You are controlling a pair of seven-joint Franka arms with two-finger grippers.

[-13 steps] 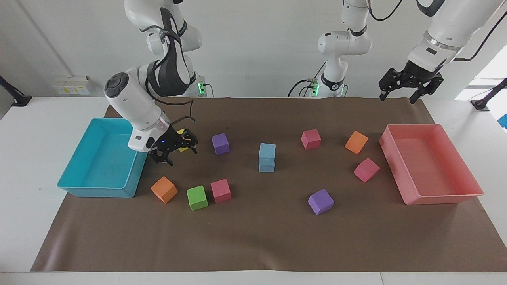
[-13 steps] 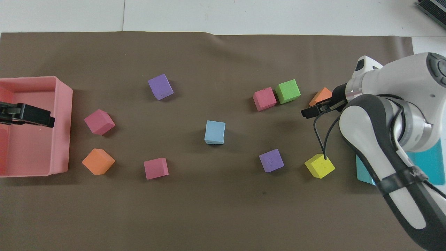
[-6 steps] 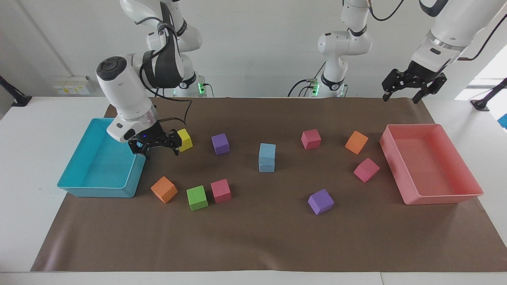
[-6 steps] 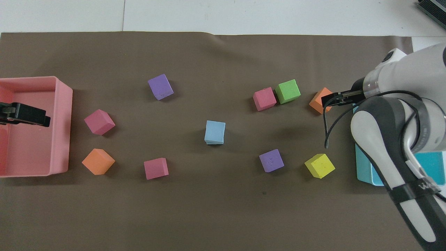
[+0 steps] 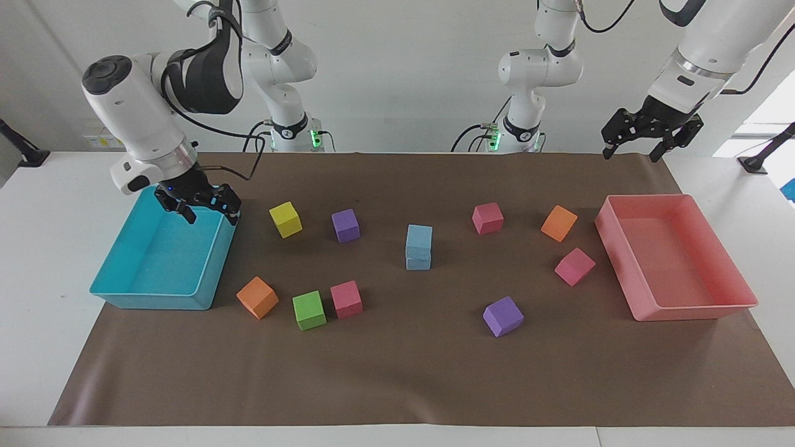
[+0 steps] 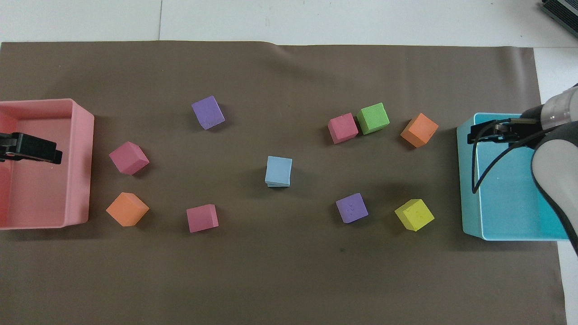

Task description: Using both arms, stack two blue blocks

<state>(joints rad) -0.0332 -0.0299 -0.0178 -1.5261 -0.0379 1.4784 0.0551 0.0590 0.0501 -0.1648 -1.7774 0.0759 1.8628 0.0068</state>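
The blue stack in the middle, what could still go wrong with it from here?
1. The top blue block sits slightly off the lower one's edges, whose rim peeks out in the overhead view, so a bump to the table could topple the stack.
2. The right gripper, open and empty, hangs over the turquoise tray; a low sweep back over the mat could clip the yellow cube.
3. The left gripper is high, little threat.

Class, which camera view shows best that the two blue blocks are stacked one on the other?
The facing view: the blue blocks show side-on, one on top of the other, with the seam between them visible. The overhead view looks almost straight down on the stack, so you see mostly the top block and only a thin edge of the lower one.
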